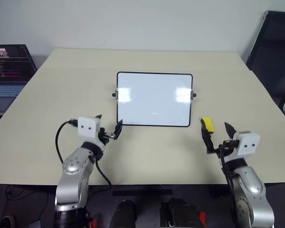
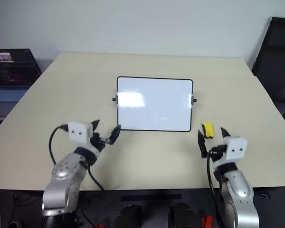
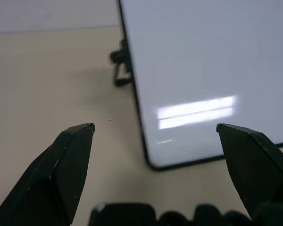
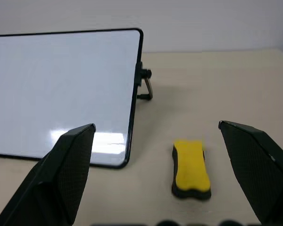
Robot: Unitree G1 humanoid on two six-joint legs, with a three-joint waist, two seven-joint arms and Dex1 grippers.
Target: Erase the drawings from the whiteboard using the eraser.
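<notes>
The right gripper gapes wide and empty in front of the yellow eraser lying beside the whiteboard; the left gripper is spread open too, holding nothing.

Beige table, white wall

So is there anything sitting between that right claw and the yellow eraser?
Nothing visible. The right gripper is open, and the eraser lies on bare table just ahead of it, beside the whiteboard at its near right corner.
</notes>
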